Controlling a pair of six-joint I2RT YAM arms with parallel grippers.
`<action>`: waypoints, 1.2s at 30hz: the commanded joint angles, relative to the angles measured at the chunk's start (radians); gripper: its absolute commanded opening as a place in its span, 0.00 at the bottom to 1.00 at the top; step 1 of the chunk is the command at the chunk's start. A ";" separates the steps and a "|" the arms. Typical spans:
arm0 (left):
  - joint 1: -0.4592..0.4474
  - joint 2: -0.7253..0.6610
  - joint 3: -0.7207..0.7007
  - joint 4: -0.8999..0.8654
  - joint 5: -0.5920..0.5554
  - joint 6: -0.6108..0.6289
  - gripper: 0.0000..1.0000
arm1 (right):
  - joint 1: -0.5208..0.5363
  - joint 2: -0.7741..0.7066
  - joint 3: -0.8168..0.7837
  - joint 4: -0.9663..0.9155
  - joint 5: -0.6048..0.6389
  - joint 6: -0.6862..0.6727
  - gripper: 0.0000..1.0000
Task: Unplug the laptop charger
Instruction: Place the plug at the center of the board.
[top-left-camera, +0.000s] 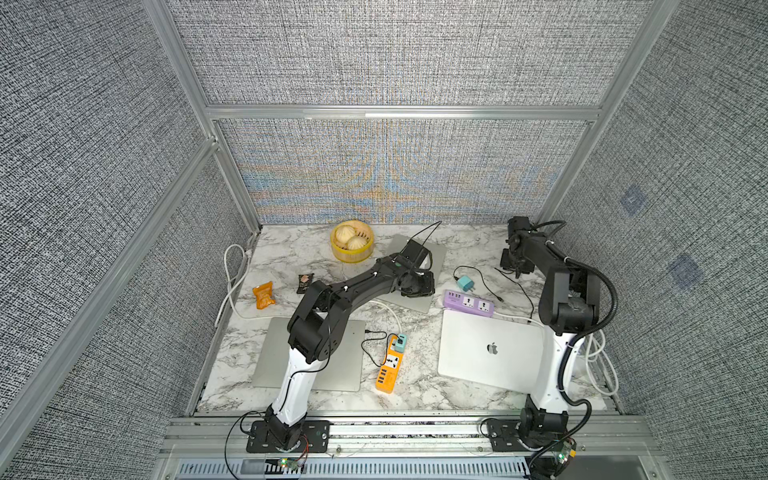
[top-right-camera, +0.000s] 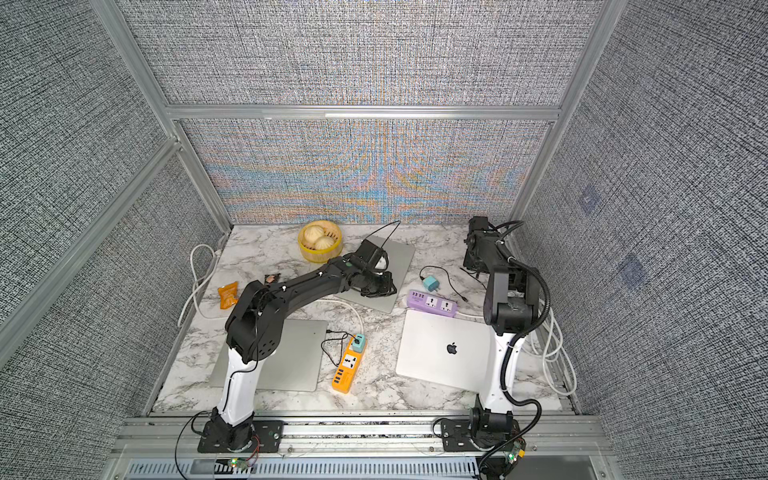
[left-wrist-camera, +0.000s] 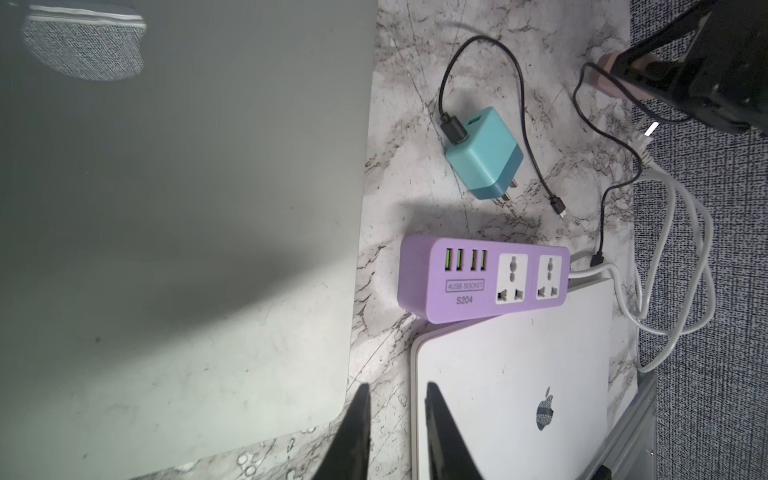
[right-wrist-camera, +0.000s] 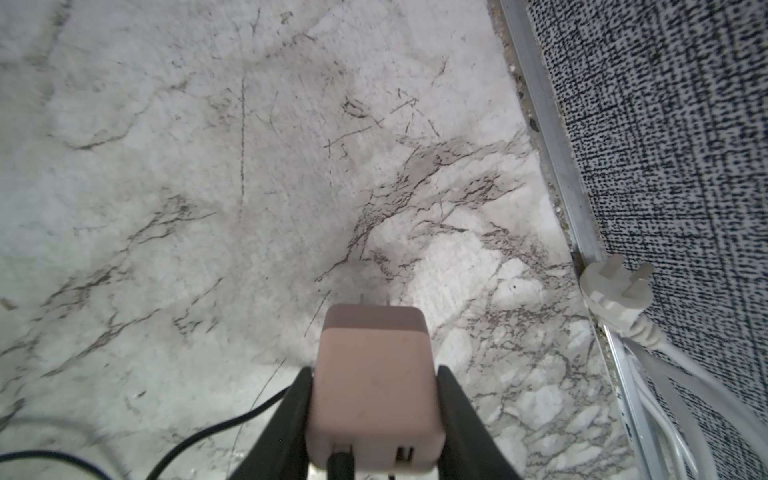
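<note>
Pink charger (right-wrist-camera: 374, 386) sits pinched in the right gripper (right-wrist-camera: 374, 374) near the table's (right-wrist-camera: 208, 166) far right corner, long axis in line with the jaws, bare prongs pointing outward. Left gripper (left-wrist-camera: 397, 386) jaws stand slightly spread, empty, well apart.

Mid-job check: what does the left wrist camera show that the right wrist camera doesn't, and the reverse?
Only the left wrist: the purple power strip with both sockets empty, the teal charger lying loose near it, the white laptop and a grey laptop. Only the right wrist: the free prongs of the pink charger. Both: the marble table, a white plug by the wall rail, and the pink charger clamped in the right end effector.
</note>
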 joint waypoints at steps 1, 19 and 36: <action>0.002 -0.012 -0.003 0.022 -0.001 0.008 0.24 | -0.009 0.012 0.014 -0.024 -0.031 -0.016 0.28; 0.002 -0.033 -0.021 0.023 -0.006 0.008 0.24 | -0.026 0.038 0.002 -0.135 -0.075 -0.064 0.47; 0.002 -0.098 -0.051 -0.030 -0.043 0.033 0.26 | -0.042 -0.036 0.059 -0.233 -0.102 -0.029 0.57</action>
